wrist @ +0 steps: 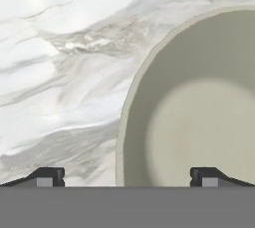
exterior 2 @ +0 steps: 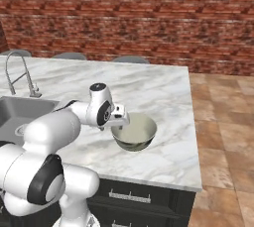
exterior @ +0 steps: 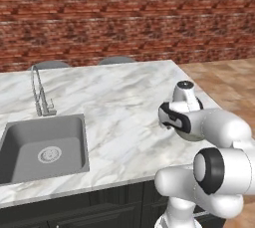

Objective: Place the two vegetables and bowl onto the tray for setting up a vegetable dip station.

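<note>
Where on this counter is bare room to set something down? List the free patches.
Free: the marble between the sink and the arm, and the far stretch from the faucet to the counter's right edge. Crowded: the near right part, where the bowl sits with the open end effector straddling its rim.

The bowl (exterior 2: 134,133) sits upright at the centre of the right base view, grey metallic outside and pale cream inside, empty. In the hand view it (wrist: 199,107) fills the right side, rim curving leftward.
</note>
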### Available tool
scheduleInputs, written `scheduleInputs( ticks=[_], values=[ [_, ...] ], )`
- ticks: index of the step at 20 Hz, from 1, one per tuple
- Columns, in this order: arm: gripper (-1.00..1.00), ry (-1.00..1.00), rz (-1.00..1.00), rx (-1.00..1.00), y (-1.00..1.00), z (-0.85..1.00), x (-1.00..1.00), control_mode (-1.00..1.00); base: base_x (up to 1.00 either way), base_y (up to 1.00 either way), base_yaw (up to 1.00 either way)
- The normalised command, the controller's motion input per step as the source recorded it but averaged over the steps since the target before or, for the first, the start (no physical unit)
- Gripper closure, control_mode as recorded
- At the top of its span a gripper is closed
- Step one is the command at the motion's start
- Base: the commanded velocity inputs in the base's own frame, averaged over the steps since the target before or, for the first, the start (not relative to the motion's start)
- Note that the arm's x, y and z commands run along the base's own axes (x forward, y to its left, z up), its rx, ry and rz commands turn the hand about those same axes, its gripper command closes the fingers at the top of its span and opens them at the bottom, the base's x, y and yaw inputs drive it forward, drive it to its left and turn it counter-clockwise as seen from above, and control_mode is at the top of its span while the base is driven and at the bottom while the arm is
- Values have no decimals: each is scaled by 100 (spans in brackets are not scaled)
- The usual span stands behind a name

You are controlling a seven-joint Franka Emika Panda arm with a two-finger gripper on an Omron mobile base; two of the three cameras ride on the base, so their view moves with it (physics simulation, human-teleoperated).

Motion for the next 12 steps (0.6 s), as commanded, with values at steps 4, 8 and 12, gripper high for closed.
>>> scheduleInputs(
  ticks=[4,8,12],
  values=[
    [-100,-1,0,0,-15,-22,4,-100,0,0,0],
    [-100,0,0,1,-25,-15,6,-100,0,0,0],
    [100,-1,0,0,-4,-10,2,-100,0,0,0]
  ],
)
